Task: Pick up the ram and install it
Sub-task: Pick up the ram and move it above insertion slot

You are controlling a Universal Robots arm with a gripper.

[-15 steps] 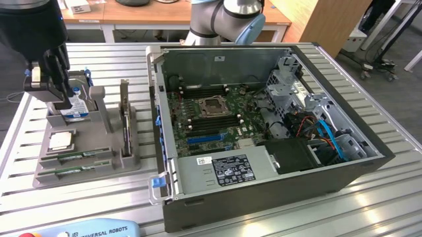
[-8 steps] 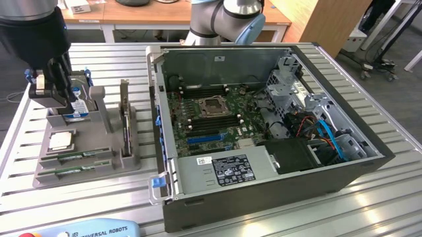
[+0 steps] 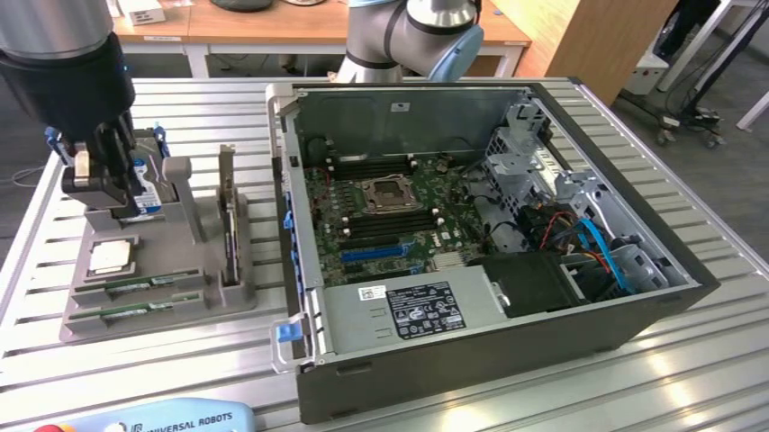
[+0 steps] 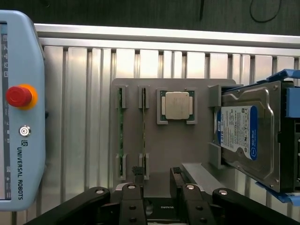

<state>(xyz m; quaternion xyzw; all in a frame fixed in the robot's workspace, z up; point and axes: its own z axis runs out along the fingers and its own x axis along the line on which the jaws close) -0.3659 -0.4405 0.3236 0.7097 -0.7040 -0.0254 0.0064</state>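
Note:
Two ram sticks, thin green boards, stand on edge side by side in slots of a grey holder [image 4: 187,145]: one ram [image 4: 143,133] and its twin [image 4: 120,133]. The exterior view has them at the holder's near end, as ram [image 3: 135,283] and twin [image 3: 132,310]. My gripper [image 4: 156,180] is open with nothing between its fingers. It hangs above the holder [image 3: 180,297], over the part by the processor, well clear of both sticks; the exterior view puts the gripper [image 3: 103,180] at its left.
On the holder also sit a square silver processor [image 4: 177,105] and a blue-labelled hard drive [image 4: 243,133]. An open computer case [image 3: 481,342] with its motherboard [image 3: 384,211] fills the exterior view's right. A teach pendant [image 4: 21,108] lies on the slatted table.

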